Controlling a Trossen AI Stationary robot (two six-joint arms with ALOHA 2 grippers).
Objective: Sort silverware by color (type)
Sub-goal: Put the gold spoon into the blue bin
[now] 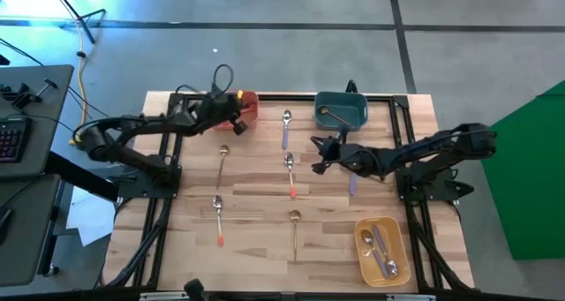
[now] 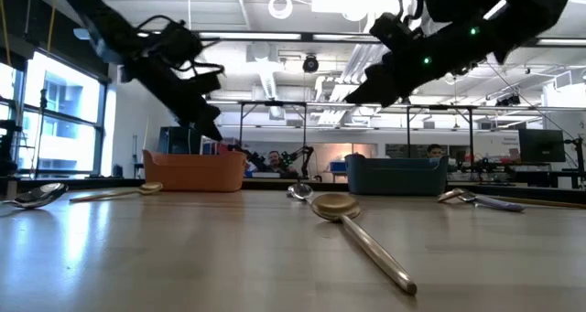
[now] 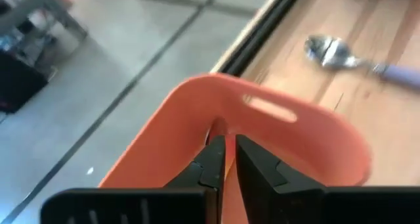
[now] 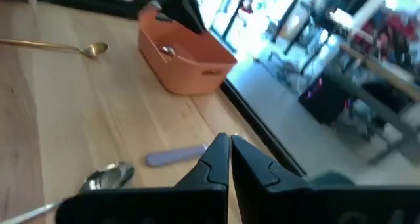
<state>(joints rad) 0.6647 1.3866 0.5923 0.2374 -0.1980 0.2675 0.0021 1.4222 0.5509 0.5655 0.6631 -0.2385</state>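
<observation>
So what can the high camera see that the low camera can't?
Only the high view shows the yellow bowl with spoons inside, and the orange handle of a spoon lying near the table's front left. Only the low view shows the room behind, with people far off. Both show the coral bowl, the teal bowl and a gold spoon.
</observation>
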